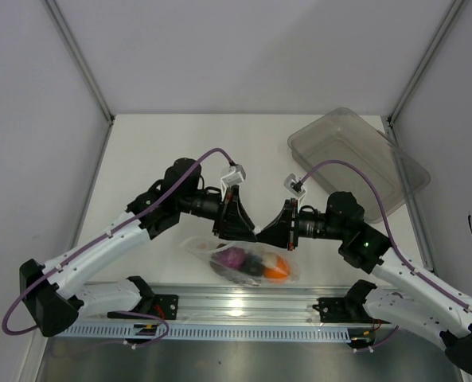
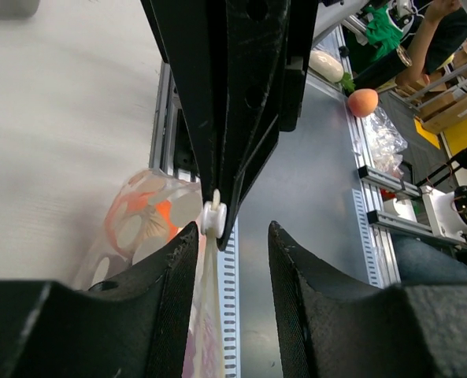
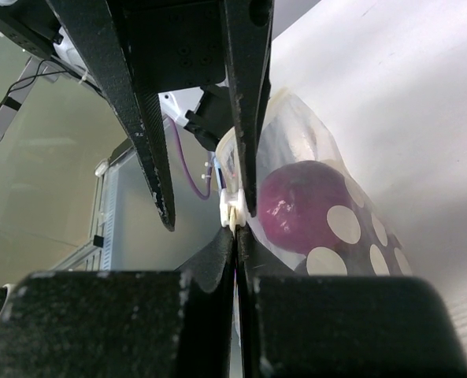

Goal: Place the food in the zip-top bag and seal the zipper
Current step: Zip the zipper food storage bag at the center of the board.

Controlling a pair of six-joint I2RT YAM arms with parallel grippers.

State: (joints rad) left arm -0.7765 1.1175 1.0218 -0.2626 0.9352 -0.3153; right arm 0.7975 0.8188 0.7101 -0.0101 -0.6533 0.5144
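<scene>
Shows right gripper (image 3: 235,234) clamped on zipper (image 3: 230,211) of zip-top bag (image 3: 345,224) holding food (image 1: 251,263); left gripper (image 2: 233,232) fingers apart, alongside.

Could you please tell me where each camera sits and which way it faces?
Top: above and behind the robot, looking down on the table; left arm, right arm, bag between.
Left wrist: on the left arm, facing the near rail; its left fingers open.
Right wrist: on the right arm, facing the bag; right fingers shut on it.
Shared: both wrist views show the bag and the opposite fingers.
</scene>
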